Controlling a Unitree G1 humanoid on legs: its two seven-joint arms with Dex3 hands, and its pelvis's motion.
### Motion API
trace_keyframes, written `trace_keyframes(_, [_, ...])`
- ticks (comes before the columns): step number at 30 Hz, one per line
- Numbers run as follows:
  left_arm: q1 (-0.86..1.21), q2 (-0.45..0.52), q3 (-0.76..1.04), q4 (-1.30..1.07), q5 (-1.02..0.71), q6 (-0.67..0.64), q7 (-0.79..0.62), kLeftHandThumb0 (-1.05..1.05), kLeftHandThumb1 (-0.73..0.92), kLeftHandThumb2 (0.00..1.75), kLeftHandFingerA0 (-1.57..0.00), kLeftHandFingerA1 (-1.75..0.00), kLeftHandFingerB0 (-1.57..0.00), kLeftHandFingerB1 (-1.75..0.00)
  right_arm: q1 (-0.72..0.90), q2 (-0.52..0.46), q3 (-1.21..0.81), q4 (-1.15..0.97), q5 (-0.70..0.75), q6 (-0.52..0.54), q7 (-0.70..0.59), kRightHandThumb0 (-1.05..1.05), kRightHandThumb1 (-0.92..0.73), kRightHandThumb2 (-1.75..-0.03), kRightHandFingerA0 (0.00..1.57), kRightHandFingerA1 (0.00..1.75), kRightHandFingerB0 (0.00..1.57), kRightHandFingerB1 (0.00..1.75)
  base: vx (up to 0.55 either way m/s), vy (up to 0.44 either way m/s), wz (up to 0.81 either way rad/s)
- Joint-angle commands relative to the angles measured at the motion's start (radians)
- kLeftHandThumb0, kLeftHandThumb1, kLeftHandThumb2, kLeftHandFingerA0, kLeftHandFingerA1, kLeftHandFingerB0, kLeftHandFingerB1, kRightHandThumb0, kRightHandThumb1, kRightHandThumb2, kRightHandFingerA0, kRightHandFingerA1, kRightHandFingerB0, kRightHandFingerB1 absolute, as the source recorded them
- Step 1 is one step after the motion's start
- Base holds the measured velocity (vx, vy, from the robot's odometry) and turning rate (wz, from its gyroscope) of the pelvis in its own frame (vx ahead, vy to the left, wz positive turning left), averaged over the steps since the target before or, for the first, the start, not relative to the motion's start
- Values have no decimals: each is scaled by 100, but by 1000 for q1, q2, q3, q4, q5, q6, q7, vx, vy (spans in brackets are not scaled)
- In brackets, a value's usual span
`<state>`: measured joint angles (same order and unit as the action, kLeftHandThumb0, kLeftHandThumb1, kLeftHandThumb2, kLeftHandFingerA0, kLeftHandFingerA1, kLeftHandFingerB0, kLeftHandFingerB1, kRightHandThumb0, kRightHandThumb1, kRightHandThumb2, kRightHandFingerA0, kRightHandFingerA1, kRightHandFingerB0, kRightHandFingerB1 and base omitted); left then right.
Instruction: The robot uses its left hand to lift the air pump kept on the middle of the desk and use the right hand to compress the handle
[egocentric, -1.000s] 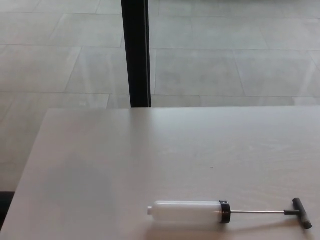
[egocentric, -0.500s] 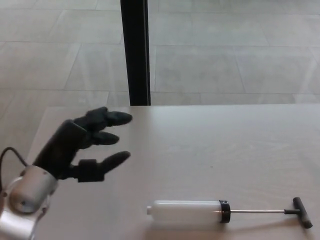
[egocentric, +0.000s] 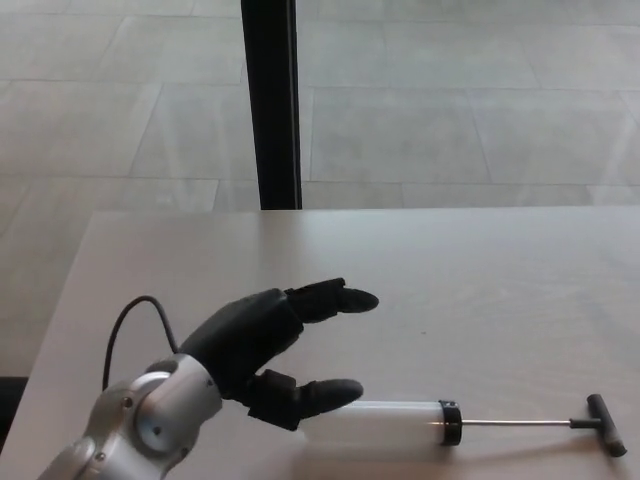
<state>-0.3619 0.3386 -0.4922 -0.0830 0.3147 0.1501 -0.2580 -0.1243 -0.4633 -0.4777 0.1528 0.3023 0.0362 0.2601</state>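
The robot's black left hand (egocentric: 262, 345), on a silver-grey wrist with a thin black cable looping off its back, reaches in from the lower left over the pale, light-wood-grain desk top (egocentric: 480, 280). Its fingers are apart and clamped on nothing: the two thick upper fingers (egocentric: 335, 297) stretch out side by side toward the right, and the thumb (egocentric: 312, 396) stretches the same way lower down, with a clear gap between thumb and fingers.

The air pump, a translucent white plastic cylinder with a black end collar (egocentric: 395, 422), lies flat on its side on the desk, just beside and to the right of the thumb. The thumb tip overlaps the cylinder's left end in the picture; whether it touches the plastic cannot be told. The upper fingers hang above and behind the cylinder, apart from it. From the black collar, well to the right of the fingertips, a thin bare metal rod (egocentric: 515, 423) runs further right to the dark grey T-shaped handle (egocentric: 604, 425), which lies on the desk near the right edge of the picture, well apart from the fingers. The rod shows fully drawn out of the cylinder.

Beyond the fingers, at the far edge of the desk, a black upright post (egocentric: 271, 100) rises out of the top of the picture, with a floor of large pale grey tiles (egocentric: 450, 130) behind it.

The right hand does not show.
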Motion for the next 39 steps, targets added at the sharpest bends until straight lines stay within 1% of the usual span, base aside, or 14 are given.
trace_keyframes(1, [-182,46,-362,-59,718,201,-369,-101,58,107,0,-21,-6,-4,-57,31,11,-37,86,172,-27,-72,-79,-64,34,48,47,39,0,0,0])
trace_keyframes(6, [-176,28,-396,-22,728,227,-317,-101,57,105,0,-18,-6,-4,-57,35,18,-57,81,190,-40,-72,-79,-64,35,48,48,39,0,0,0])
trace_keyframes(7, [-178,15,-415,0,755,244,-316,-102,74,67,0,-2,-1,-29,-58,37,20,-61,81,195,-44,-74,-79,-64,34,47,48,39,0,0,0])
trace_keyframes(8, [-171,-9,-437,37,787,278,-287,-101,73,67,0,-3,-1,-29,-58,42,26,-65,75,195,-50,-73,-78,-64,35,48,49,39,0,0,0])
trace_keyframes(9, [-168,-17,-443,49,796,290,-275,-101,73,67,0,-3,-1,-29,-58,44,28,-66,72,194,-52,-73,-78,-64,35,48,49,39,0,0,0])
trace_keyframes(10, [-167,-29,-454,73,807,303,-243,-101,58,105,0,-18,-7,-11,-55,45,31,-72,63,193,-60,-74,-79,-64,37,49,51,39,0,0,0])
trace_keyframes(11, [-169,-36,-464,85,826,318,-240,-101,73,66,0,-8,0,-30,-52,50,32,-80,65,199,-65,-74,-79,-64,37,49,51,39,0,0,0])
trace_keyframes(13, [-165,-44,-476,109,858,336,-203,-98,71,70,0,-9,-4,-27,-48,57,33,-90,69,201,-69,-72,-79,-64,37,48,51,39,0,0,0])
trace_keyframes(14, [-162,-45,-481,122,869,342,-180,-98,59,103,0,-18,-5,-15,-50,58,33,-90,72,198,-67,-71,-80,-64,37,49,51,39,0,0,0])
trace_keyframes(23, [-151,-48,-517,187,907,393,-115,-95,59,101,0,-22,-7,-31,-39,66,19,-114,74,210,-85,-70,-78,-64,36,49,53,40,0,0,0])
trace_keyframes(24, [-146,-50,-513,192,900,393,-84,-98,60,99,-2,-26,-11,-35,-40,68,17,-111,71,208,-89,-70,-77,-63,37,50,54,40,0,0,0])
trace_keyframes(25, [-141,-59,-500,208,891,397,-8,-86,67,61,-18,-50,-25,-36,-40,75,16,-111,73,209,-93,-68,-77,-64,38,51,54,41,0,0,0])
trace_keyframes(30, [-150,-76,-476,263,888,408,151,-73,73,62,-55,-60,-49,-46,-39,104,27,-116,56,197,-111,-61,-76,-63,41,51,56,41,0,0,0])
trace_keyframes(39, [-124,-104,-416,337,843,411,304,-65,69,60,-75,-90,-75,-57,-53,121,13,-119,50,182,-119,-57,-73,-62,42,53,55,43,0,0,0])
